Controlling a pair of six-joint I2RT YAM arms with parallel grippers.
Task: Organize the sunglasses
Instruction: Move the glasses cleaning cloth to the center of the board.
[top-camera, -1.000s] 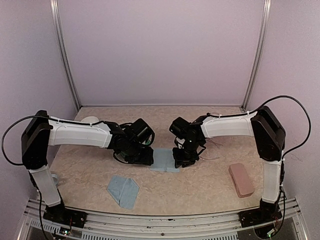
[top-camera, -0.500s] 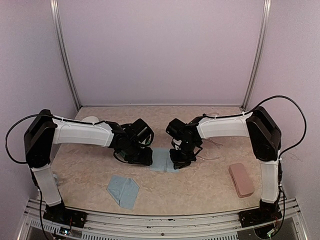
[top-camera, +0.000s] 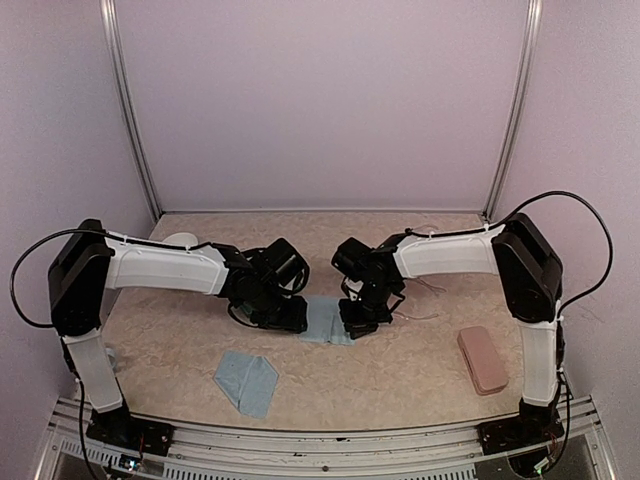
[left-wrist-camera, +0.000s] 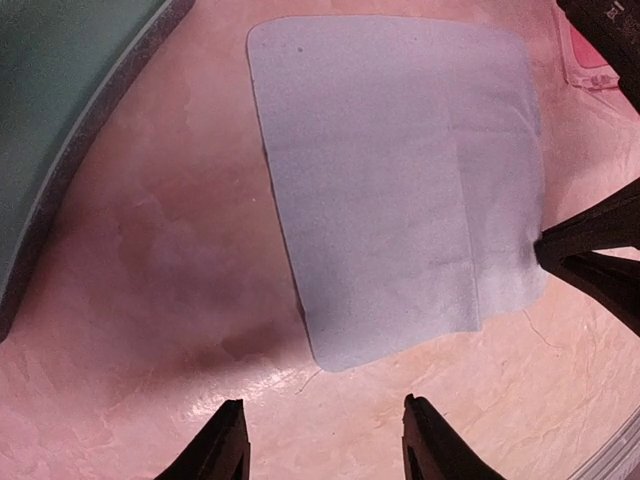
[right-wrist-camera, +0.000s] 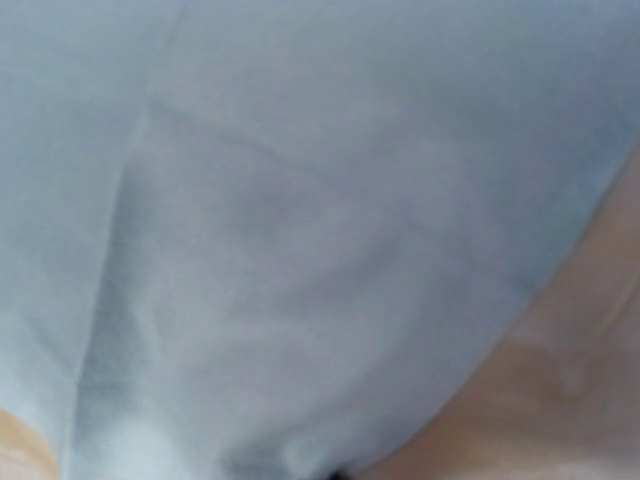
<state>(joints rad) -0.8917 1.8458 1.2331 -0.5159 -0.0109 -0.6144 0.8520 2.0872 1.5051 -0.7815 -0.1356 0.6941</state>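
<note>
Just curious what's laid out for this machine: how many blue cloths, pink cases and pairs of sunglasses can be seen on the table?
Light-blue cloths: 2
Pink case: 1
Sunglasses: 1 pair, a faint thin pink frame; any other pair is hidden
Total: 4

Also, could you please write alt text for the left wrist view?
A light-blue cloth lies flat on a tan table. The right gripper pinches its edge at picture right; the left gripper hangs open beside it.
</note>
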